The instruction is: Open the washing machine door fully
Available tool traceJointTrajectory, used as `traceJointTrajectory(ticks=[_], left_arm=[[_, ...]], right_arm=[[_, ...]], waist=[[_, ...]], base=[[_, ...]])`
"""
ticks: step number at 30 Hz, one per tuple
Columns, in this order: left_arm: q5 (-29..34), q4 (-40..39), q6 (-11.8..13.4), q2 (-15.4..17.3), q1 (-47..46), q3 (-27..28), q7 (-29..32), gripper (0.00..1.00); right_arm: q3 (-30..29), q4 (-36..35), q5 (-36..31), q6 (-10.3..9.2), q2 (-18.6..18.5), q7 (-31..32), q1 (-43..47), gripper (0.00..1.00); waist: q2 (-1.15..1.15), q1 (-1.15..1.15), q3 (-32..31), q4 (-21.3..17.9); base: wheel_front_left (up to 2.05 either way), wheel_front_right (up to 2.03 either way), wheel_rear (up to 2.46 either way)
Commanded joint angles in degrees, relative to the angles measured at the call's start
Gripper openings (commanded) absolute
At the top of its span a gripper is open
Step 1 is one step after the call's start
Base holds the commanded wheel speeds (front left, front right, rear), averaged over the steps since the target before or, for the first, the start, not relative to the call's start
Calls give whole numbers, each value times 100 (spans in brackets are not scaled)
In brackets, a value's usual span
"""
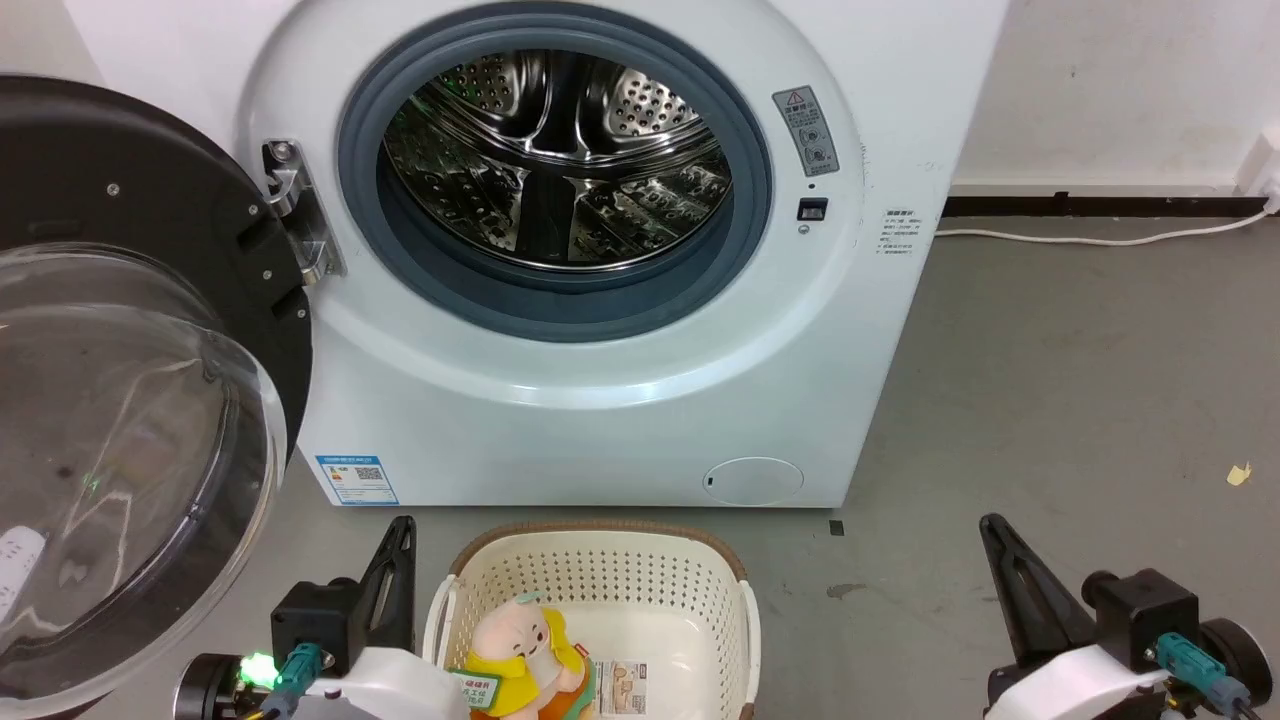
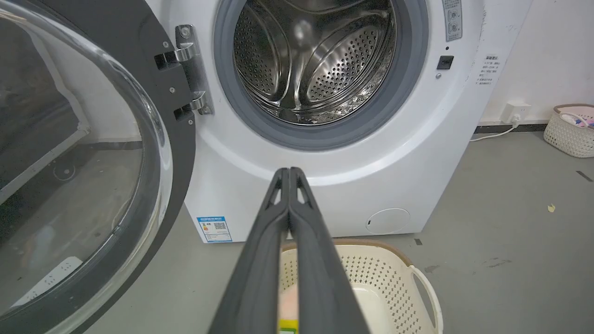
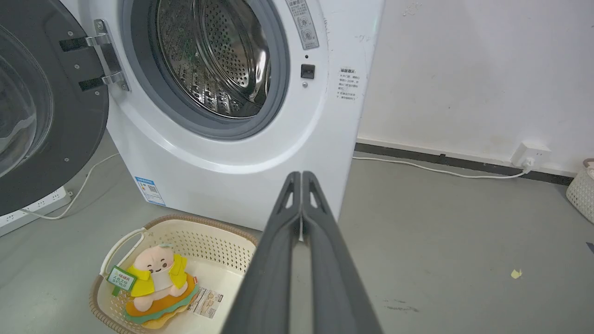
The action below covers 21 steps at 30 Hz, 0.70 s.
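Two pairs of jaws closed, empty; one washing machine door seemingly fully open.

Washing machine door is cut off by the head view's left and bottom edges. Washing machine top is cropped at the upper edge. Print on the blue label is too small to be read. Basket near rim and plush toy base are cropped below. In the left wrist view, the basket's contents are largely hidden behind the left fingers and blurred.
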Motion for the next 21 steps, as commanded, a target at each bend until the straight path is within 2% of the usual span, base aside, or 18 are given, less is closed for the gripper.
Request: traceJointTrajectory(ticks=[1, 21], left_arm=[[57, -36, 29, 0, -65, 15, 34, 0], [172, -180, 57, -2, -112, 125, 267, 0]], right_arm=[[10, -30, -29, 4, 18, 22, -103, 0], [35, -48, -135, 4, 21, 257, -226, 0]], waist=[[0, 0, 1, -3], [0, 0, 22, -51]], base=[[0, 0, 0], [0, 0, 0]])
